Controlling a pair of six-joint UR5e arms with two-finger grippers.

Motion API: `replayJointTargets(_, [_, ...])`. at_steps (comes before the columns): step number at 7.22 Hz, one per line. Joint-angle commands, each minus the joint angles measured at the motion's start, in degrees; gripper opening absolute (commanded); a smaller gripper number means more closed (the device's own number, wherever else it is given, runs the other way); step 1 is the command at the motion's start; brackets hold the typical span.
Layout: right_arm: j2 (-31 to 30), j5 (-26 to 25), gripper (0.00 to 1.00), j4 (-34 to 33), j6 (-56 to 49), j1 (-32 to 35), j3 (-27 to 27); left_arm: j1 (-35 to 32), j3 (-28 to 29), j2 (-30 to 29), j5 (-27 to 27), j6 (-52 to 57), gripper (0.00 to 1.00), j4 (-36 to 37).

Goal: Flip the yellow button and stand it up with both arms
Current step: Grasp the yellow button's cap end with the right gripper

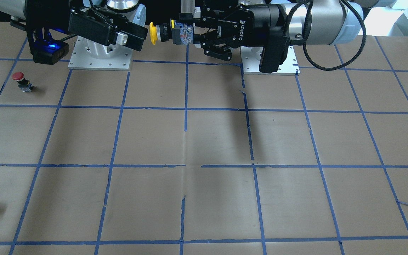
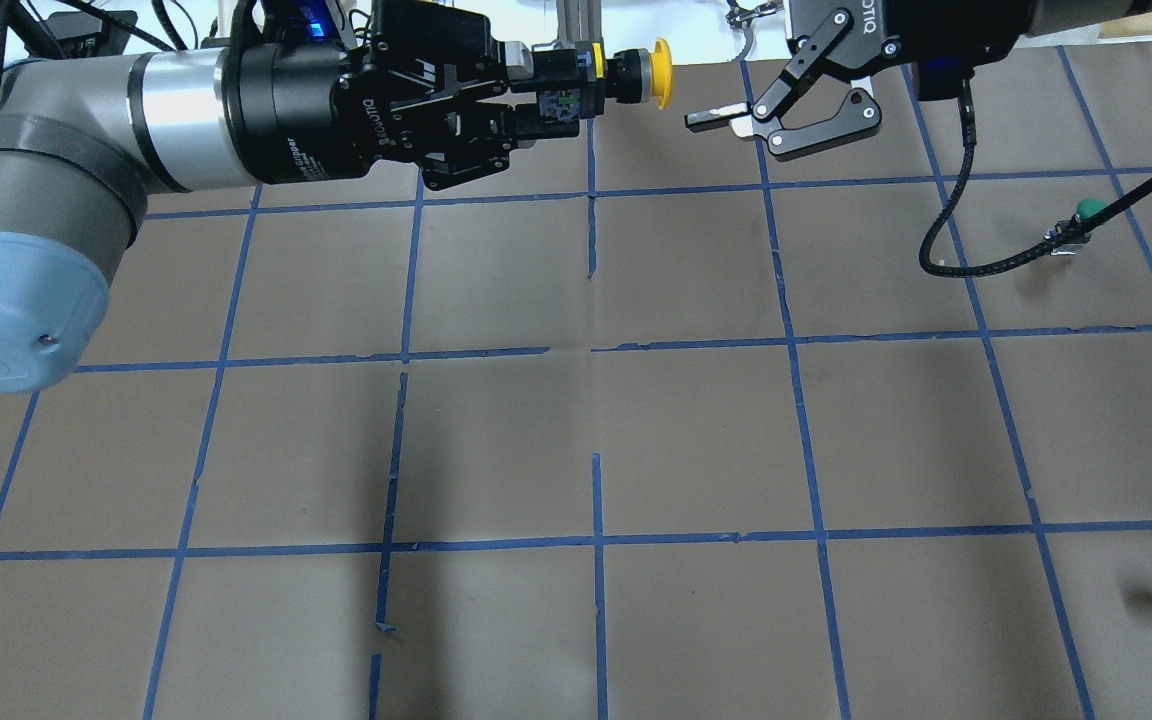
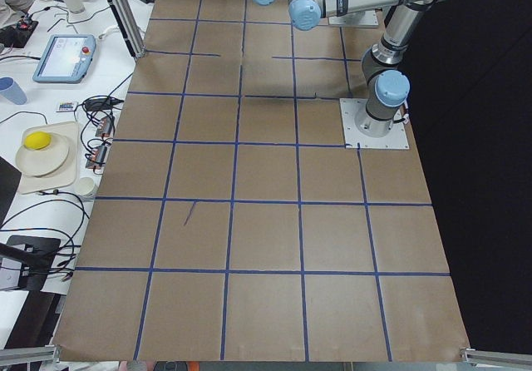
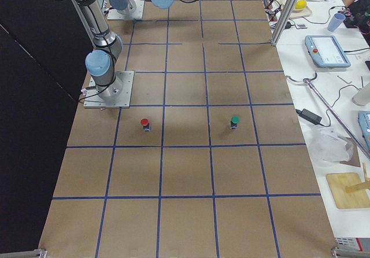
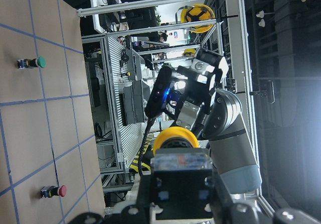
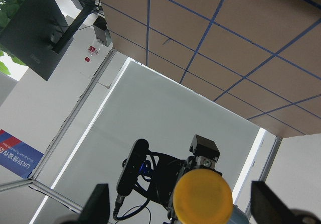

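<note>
over table (image 2: 696, 440), left end effector (image 2: 548, 90) grips yellow button (image 2: 626, 76), seemingly level.

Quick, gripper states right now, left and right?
Left gripper: shut on the small yellow-capped push button, held by its blocky base.
Right gripper: open, holding nothing.

The left fingers (image 1: 214, 49) partly hide the yellow button's (image 1: 168, 32) base.

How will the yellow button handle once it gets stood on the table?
Likely rigid: the yellow button juts level from the left gripper, clamped only at its base, with no sag. Its round cap overhangs a narrower neck, so it may be top-heavy and tip if nudged.
</note>
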Motion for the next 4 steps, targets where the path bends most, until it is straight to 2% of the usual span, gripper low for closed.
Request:
replayJointTargets(1, [-0.6, 0.1, 0.99, 0.7, 0.1, 1.3, 1.7, 0.0, -0.1, -0.3, 0.0, 0.0, 0.29, 0.1])
replayJointTargets(2, [-0.7, 0.1, 0.98, 0.6, 0.2, 1.3, 2.8, 0.0, 0.0, -0.2, -0.1, 0.0, 0.29, 0.1])
replayJointTargets(4, [-0.8, 0.1, 0.79, 0.7, 0.3, 1.4, 2.9, 0.0, -0.1, -0.3, 0.0, 0.0, 0.29, 1.1])
